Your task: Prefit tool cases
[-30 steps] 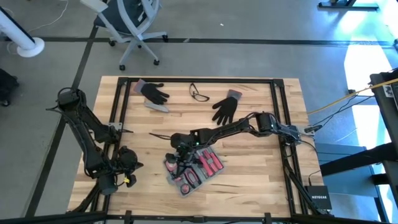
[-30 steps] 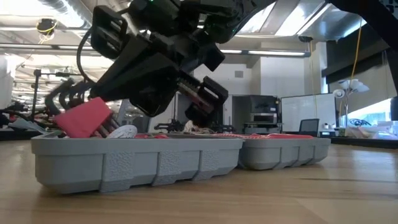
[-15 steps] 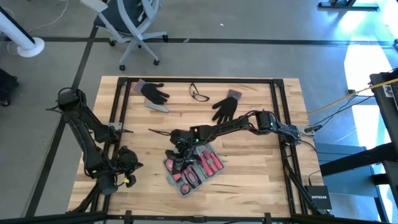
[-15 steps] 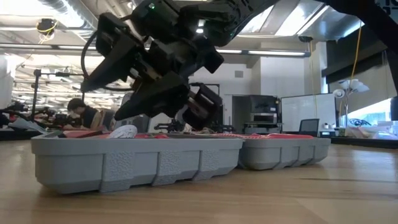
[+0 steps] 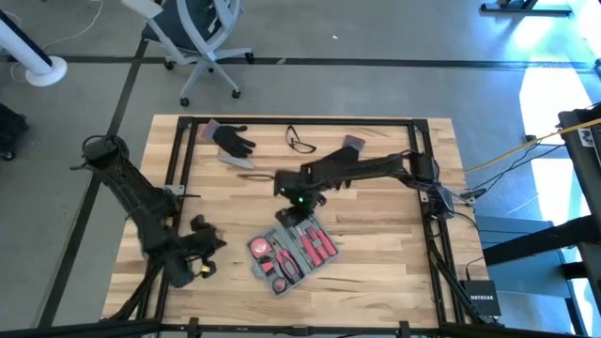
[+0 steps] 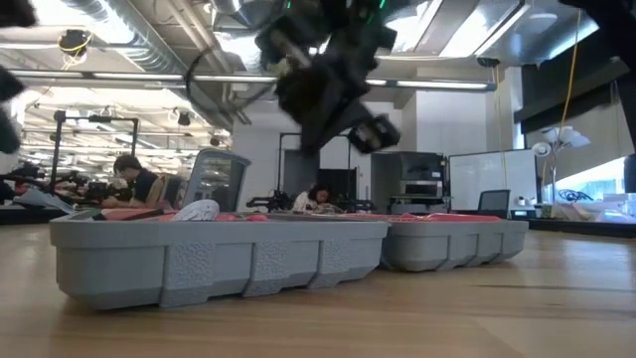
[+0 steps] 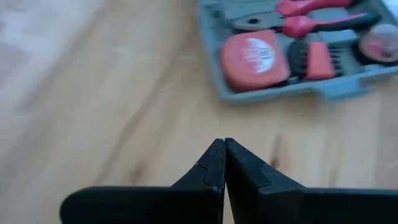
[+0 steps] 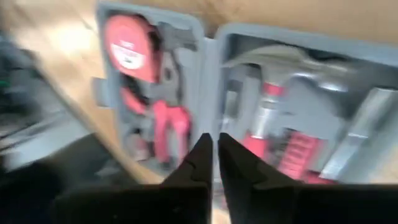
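The tool case [image 5: 291, 253] lies open and flat on the wooden table near its front edge, with red-handled tools and a red tape measure [image 7: 255, 59] in its recesses. My right gripper [image 5: 302, 211] hangs shut just beyond the case's far end, pointing steeply down at it, clear above the case [image 6: 288, 249]. Its wrist view shows the case [image 8: 249, 93] below the fingers [image 8: 200, 155]. My left gripper [image 5: 214, 242] is shut, to the left of the case and clear of the table, with the case [image 7: 292, 50] ahead of it.
Two black gloves [image 5: 233, 139] [image 5: 340, 161], a small grey bar [image 5: 239, 161] and a pair of glasses [image 5: 300, 143] lie along the table's far edge. A black frame [image 5: 300, 120] runs round the tabletop. An office chair [image 5: 197, 38] stands beyond the table.
My right gripper has risen off the case and drawn back toward the table's far edge, rolling as it went. The red tool that stuck up above the case's rim now lies down inside it. My left gripper has swung a little toward the case.
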### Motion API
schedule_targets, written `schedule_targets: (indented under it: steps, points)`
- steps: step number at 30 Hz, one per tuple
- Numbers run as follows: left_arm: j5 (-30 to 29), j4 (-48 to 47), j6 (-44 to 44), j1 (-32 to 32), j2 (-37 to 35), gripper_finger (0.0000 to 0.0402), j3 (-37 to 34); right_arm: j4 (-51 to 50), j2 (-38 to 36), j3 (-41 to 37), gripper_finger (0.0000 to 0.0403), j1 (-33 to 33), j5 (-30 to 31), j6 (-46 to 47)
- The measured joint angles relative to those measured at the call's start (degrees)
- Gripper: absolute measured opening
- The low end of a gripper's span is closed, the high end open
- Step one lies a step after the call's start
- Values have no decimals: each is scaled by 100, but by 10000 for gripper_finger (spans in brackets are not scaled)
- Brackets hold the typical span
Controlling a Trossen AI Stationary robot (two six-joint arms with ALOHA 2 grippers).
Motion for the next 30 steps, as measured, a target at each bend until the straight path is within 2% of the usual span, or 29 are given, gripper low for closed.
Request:
schedule_targets:
  steps: [4,6,7,12,15,20,23,27,30]
  points:
    - [1064,1925,1564,959,32,0,-173,-108,-197,0,3,508,1529,19]
    - [1273,2742,1940,1308,140,0,-253,167,-188,-20,2,723,1780,-8]
    - [1275,2843,1968,1463,192,0,-259,437,-180,-93,1,804,1751,-77]
    - [1147,2855,1172,1867,392,0,-268,2303,-155,-776,0,1147,1217,-545]
    - [958,3216,513,1794,735,0,-246,3007,-164,-1096,0,1302,1357,-618]
    - [1017,3307,-936,1662,1868,0,78,3363,-142,-1295,0,1418,2102,-1069]
    - [1111,3403,-1315,1441,2426,0,490,3526,-125,-1285,0,1441,2111,-1179]
    - [875,2945,-1773,1179,2564,0,777,3625,-14,-1271,0,1439,2142,-1161]
    - [570,2037,-2039,1215,2477,0,834,3661,35,-1261,0,1403,2232,-1015]
